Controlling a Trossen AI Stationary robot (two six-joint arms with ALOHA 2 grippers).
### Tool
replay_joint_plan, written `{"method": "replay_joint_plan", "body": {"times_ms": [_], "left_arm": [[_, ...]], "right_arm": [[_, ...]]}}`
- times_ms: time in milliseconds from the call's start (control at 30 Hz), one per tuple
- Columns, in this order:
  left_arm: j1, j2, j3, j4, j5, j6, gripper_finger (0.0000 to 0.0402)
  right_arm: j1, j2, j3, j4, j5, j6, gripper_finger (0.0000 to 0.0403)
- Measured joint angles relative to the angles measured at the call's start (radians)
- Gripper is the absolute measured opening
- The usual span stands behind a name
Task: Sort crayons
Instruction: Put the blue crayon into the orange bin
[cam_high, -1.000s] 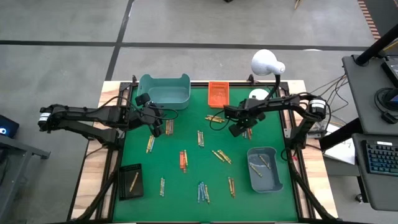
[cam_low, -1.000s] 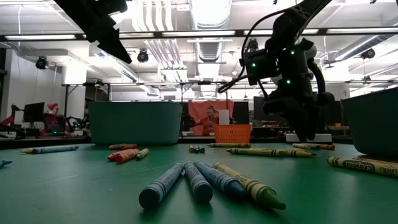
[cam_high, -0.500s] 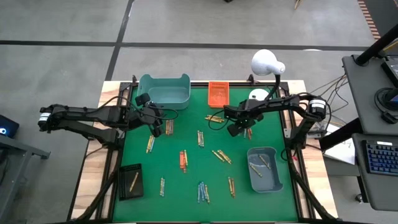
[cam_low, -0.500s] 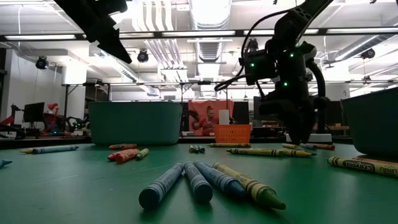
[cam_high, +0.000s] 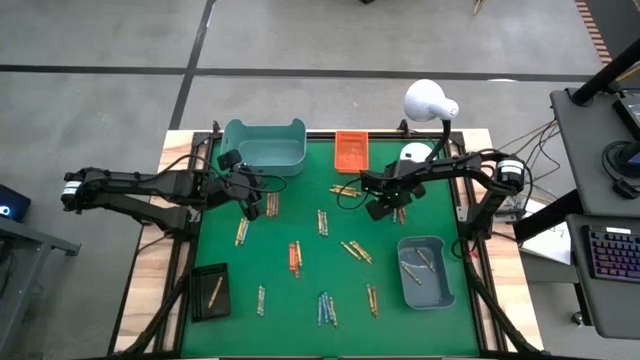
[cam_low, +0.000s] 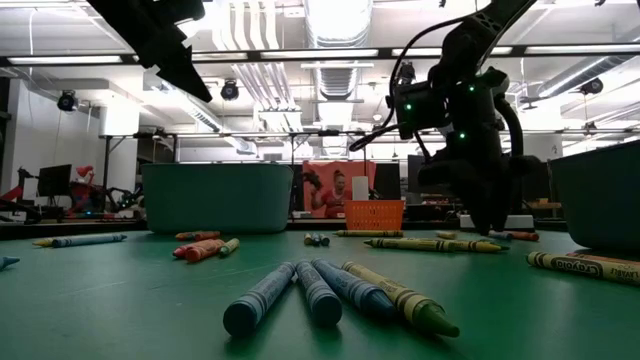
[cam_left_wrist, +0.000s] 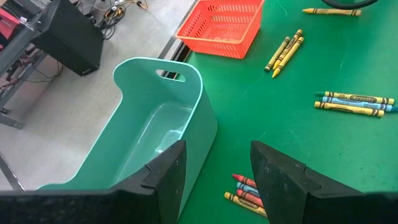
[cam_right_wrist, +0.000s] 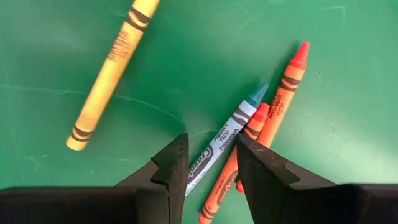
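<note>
The right gripper (cam_high: 378, 210) hangs low over the green desk (cam_high: 300, 300) with its jaws spread apart, and from its wrist camera a blue-grey crayon (cam_right_wrist: 224, 142) runs up and to the right out of the gap between them, its tip pointing away. Touching that one on its outer side lie two orange-red crayons (cam_right_wrist: 277, 106), packed side by side, and well off the other jaw lies a lone yellow crayon (cam_right_wrist: 112, 73), tilted. Neither jaw is touching any of them as far as I can see. The left gripper (cam_high: 252, 207) waits near the far left of the desk, jaws also spread and holding nothing; ahead of them stands the teal bin (cam_left_wrist: 155, 134), with a few crayons lying just beside its near corner and the orange basket (cam_left_wrist: 224, 28) farther on. The rest of the crayons (cam_high: 325, 308) lie scattered in small clusters across the desk, a few already in the grey bin (cam_high: 425, 272) and one in the black tray (cam_high: 210, 292).
</note>
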Motion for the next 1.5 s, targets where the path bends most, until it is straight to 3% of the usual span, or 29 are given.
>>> {"method": "replay_joint_plan", "body": {"times_ms": [267,633,1500], "left_arm": [[0.000,0.000,0.000,0.000,0.000,0.000,0.0162],[0.000,0.000,0.000,0.000,0.000,-0.005,0.0162],[0.000,0.000,0.000,0.000,0.000,-0.023,0.0162]], "right_arm": [[0.004,0.000,0.003,0.077,0.001,-0.030,0.0125],[0.006,-0.002,0.087,-0.062,0.007,-0.046,0.0125],[0.006,-0.001,-0.033,0.103,0.007,-0.060,0.0122]]}}
